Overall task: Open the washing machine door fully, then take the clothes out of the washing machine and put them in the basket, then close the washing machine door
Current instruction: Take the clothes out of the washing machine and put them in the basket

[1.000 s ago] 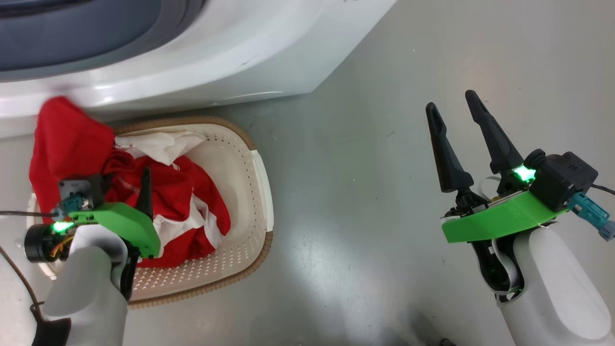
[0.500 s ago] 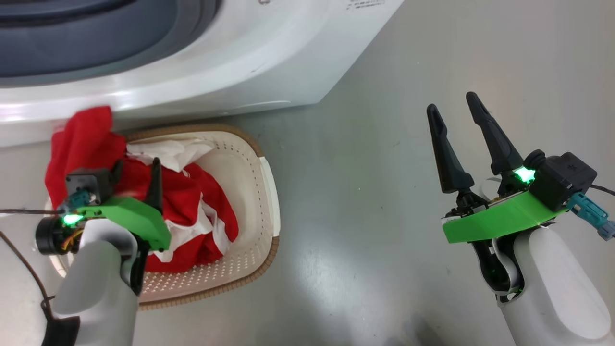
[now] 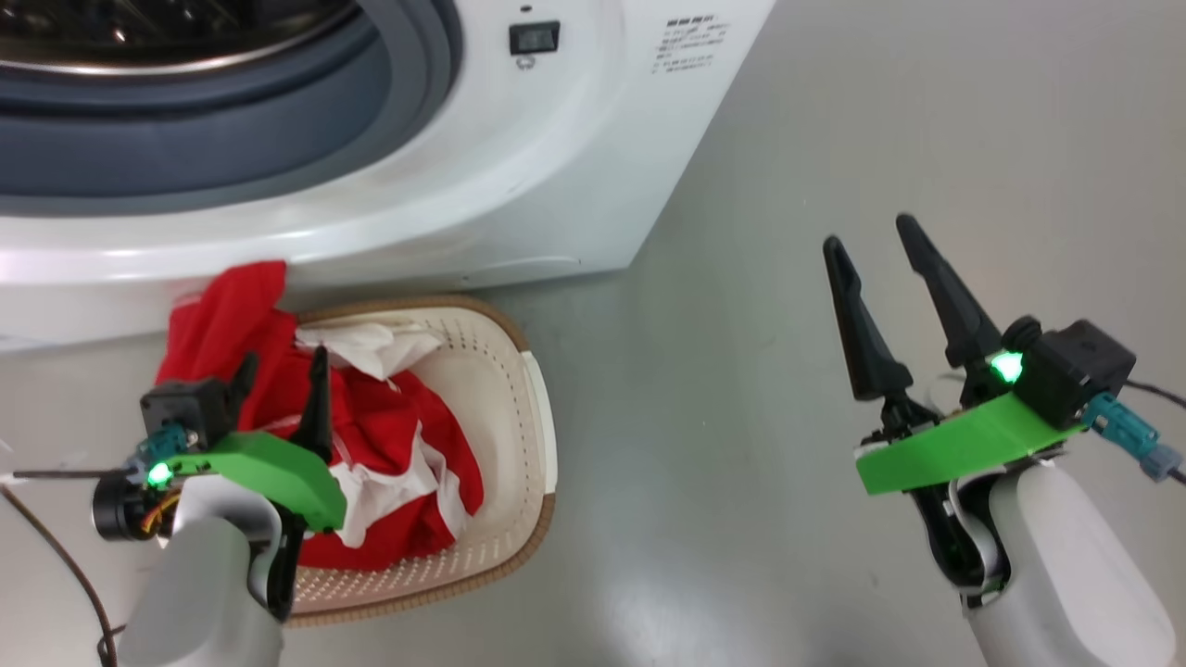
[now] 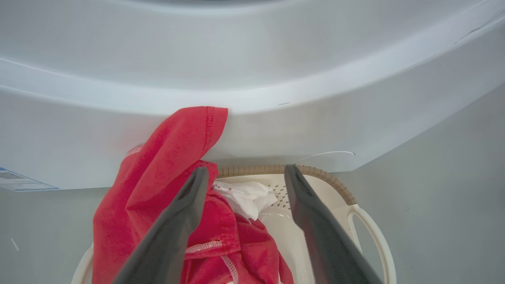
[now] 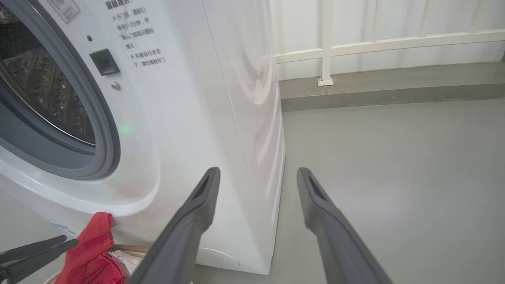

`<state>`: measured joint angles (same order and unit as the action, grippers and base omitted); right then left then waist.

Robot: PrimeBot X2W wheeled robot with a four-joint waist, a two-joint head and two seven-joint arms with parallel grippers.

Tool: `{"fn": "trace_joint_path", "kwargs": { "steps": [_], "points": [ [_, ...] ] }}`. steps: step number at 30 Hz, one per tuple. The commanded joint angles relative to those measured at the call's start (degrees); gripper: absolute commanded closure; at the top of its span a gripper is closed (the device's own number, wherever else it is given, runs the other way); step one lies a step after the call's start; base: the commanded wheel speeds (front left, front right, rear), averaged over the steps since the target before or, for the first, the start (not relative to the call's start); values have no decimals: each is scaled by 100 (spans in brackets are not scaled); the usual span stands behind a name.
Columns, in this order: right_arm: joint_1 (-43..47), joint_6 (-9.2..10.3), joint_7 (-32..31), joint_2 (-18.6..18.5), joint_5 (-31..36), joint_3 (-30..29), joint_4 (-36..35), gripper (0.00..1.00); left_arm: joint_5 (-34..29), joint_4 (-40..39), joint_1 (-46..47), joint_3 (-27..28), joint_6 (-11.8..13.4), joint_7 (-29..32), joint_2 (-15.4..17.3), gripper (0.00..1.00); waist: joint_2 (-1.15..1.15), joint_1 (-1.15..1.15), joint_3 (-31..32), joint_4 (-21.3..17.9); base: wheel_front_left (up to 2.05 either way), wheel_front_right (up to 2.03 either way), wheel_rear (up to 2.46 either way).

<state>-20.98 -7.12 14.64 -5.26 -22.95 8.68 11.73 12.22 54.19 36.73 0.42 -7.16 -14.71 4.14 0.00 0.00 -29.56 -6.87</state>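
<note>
The cream basket (image 3: 528, 389) stands on the floor against the front of the white washing machine (image 3: 519, 185). It holds the red and white clothes (image 3: 389, 435), and one red flap (image 4: 165, 157) hangs over the back rim (image 4: 323, 175) and leans on the machine. My left gripper (image 3: 283, 380) hovers open just over the pile; in its wrist view (image 4: 244, 171) nothing is between the fingers. My right gripper (image 3: 867, 233) stands open over bare floor to the right (image 5: 258, 170). The steel drum (image 5: 43, 90) shows behind the grey gasket. The washing machine door is out of view.
Grey floor (image 3: 741, 463) stretches right of the basket and machine. A white railing (image 5: 327, 47) on a low kerb runs along the far side. A blue sticker (image 4: 15, 179) sits low on the machine's front. A dark cable (image 3: 56, 556) trails by my left arm.
The head camera has tilted up, so more of the machine's opening shows and everything sits lower in the picture. The raised red flap has sagged and narrowed. Both grippers stay open.
</note>
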Motion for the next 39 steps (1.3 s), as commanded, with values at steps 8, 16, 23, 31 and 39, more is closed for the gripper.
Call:
{"fn": "trace_joint_path", "kwargs": {
  "steps": [8,16,23,31,39],
  "points": [
    [454,-36,36,-76,-27,94,-4,0,2,-748,-700,309,-33,-29,119,0,0,0,811,94,0,0,0],
    [808,-36,36,-139,-59,72,75,0,-99,-1441,-1316,559,-33,-29,61,0,0,0,1430,119,0,0,0],
    [1119,-36,36,-230,-93,40,130,0,-167,-2100,-1809,639,-33,-29,5,0,0,0,1894,150,0,0,0],
    [1447,-36,36,-281,-110,-2,159,0,-198,-2819,-2404,730,-33,-29,-30,0,0,0,2328,147,0,0,0],
    [1838,-36,36,-341,-130,-82,147,0,-194,-3542,-3127,879,-33,-29,-63,0,0,0,2744,142,0,0,0]
  ]
}}
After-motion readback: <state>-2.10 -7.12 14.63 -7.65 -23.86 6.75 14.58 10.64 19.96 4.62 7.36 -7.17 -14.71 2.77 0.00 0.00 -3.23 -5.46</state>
